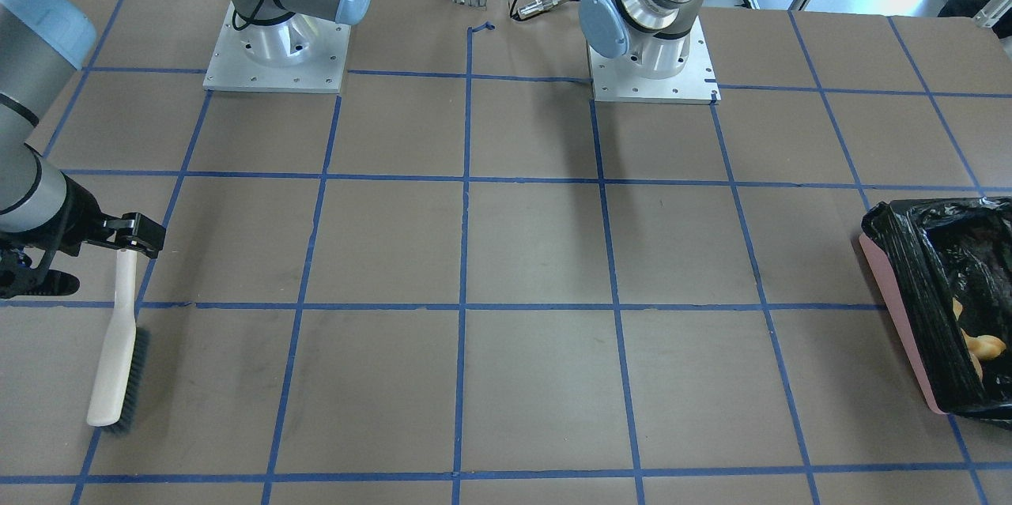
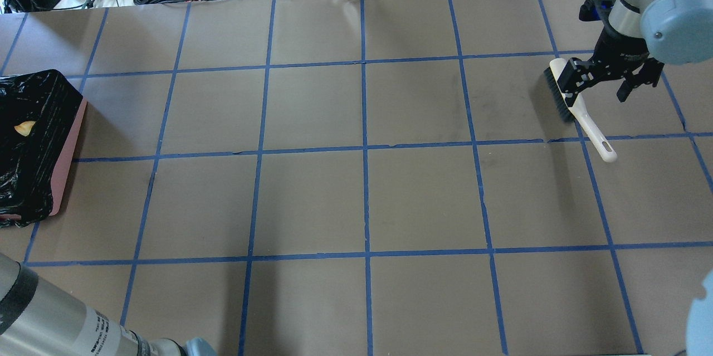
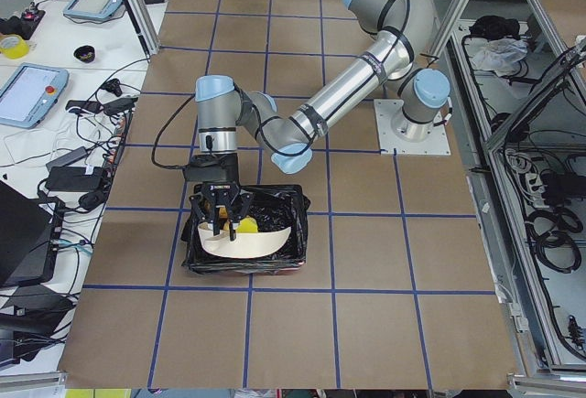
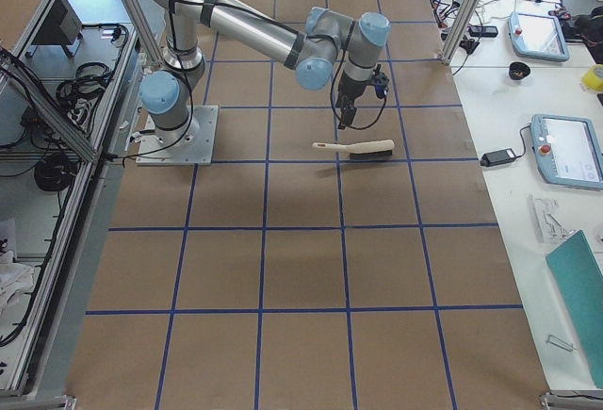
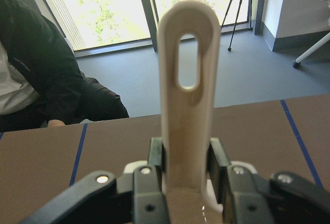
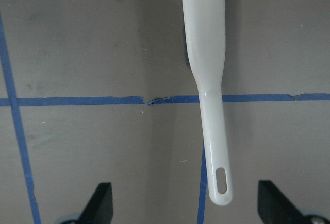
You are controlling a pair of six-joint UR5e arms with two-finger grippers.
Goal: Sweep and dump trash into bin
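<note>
- The left claw (image 5: 186, 157) is closed tight on the handle of the beige dustpan (image 3: 243, 242), which it holds tilted over the bin (image 1: 901, 284).
- Yellow-orange trash (image 1: 984, 347) lies inside the bin, on the black bag.
- The right claw (image 2: 596, 88) stands wide above the brush (image 1: 118, 363).
- The brush lies on the tabletop (image 1: 538, 252), its handle apart from both fingers.

Bright, even light w/ soft shadows.

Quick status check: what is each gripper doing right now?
Left gripper: shut on the dustpan handle.
Right gripper: open above the brush, not holding it.
</note>
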